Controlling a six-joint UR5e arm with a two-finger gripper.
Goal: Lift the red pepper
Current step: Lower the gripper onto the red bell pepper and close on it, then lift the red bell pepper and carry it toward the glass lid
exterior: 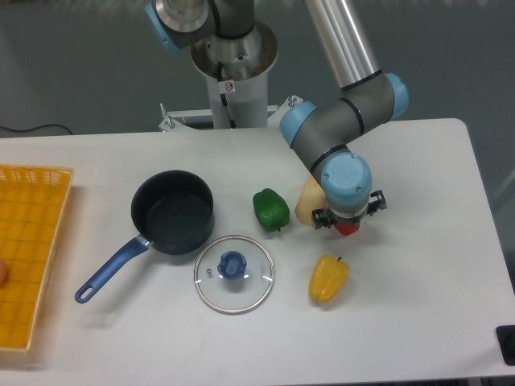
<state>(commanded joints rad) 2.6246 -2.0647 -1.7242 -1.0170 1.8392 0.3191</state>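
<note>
Three peppers sit on the bench (418, 305): the green pepper (271, 209), the yellow pepper (328, 279) and the red pepper (348, 228). The arm reaches down over the red one, so the hand (348, 219) sits right on top of it, likely to grab it. Only a small bright red bit peeks out below the hand, just above the yellow pepper. The hand is not squeezing it yet, because the fingers are still open. A pale thing (309, 201) lies just beside it. The pot (172, 212) and lid (234, 273) are close together.
</note>
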